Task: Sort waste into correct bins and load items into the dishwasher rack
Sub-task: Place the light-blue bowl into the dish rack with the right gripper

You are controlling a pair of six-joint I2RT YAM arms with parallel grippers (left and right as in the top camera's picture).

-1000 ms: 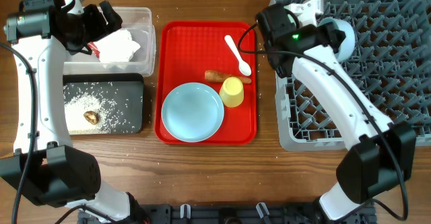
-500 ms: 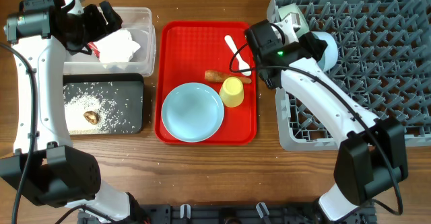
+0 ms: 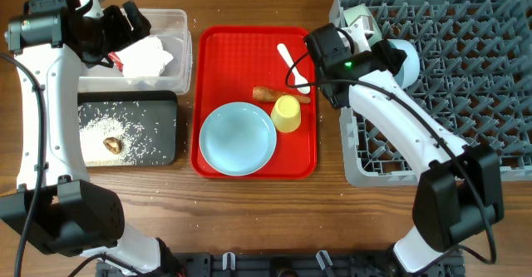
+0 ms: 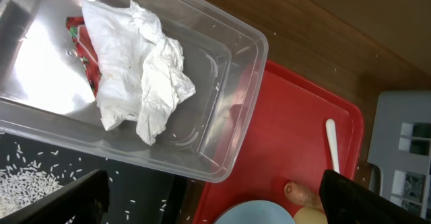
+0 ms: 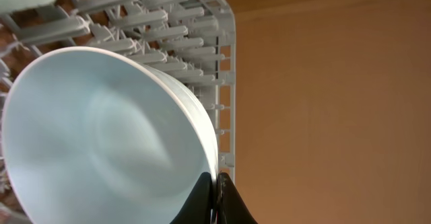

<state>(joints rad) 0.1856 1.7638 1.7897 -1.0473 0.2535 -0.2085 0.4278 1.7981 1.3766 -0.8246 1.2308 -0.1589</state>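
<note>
My right gripper (image 3: 391,54) is shut on the rim of a pale blue bowl (image 3: 405,61) and holds it over the left part of the grey dishwasher rack (image 3: 465,102). The right wrist view shows the fingertips (image 5: 217,192) pinching the bowl (image 5: 101,136) on edge. My left gripper (image 3: 126,23) is open and empty above the clear bin (image 3: 170,19), which holds the white napkin (image 4: 141,69) and red-and-white wrapper (image 4: 79,46). The black bin (image 3: 166,102) holds rice and a brown lump (image 3: 112,144).
The red tray (image 3: 208,44) carries the blue plate (image 3: 238,138), yellow cup (image 3: 287,113), carrot (image 3: 270,94) and white spoon (image 3: 293,65). A second pale bowl (image 3: 359,16) stands at the rack's far left corner. Bare wood lies between tray and rack.
My right arm has swung left with the bowl, from further inside the rack to its left part. The left arm has not moved.
</note>
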